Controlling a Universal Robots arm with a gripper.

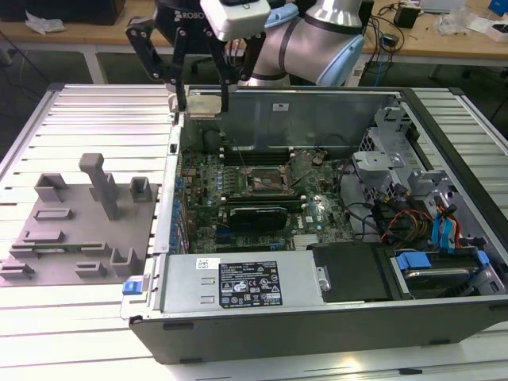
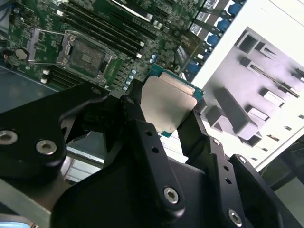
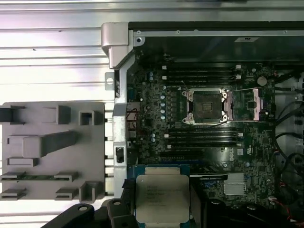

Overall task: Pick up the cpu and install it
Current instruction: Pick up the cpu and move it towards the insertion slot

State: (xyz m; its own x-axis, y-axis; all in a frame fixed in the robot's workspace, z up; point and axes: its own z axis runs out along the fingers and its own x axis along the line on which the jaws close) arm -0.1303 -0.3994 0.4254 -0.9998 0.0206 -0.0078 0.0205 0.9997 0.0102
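The gripper (image 1: pixel 203 103) clamps the cpu (image 3: pixel 162 199), a flat square with silvery top and green rim.

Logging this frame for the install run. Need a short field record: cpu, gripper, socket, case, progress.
cpu: small flat square silvery-white metal chip, held in the air above the case's edge at the exterior view's left
gripper: black, two-fingered, shut on the cpu's opposite edges
socket: black square frame with metal bracket, bracket swung open, no chip in it
case: open grey metal computer case lying on its side, green motherboard exposed
progress: cpu picked up, not installed
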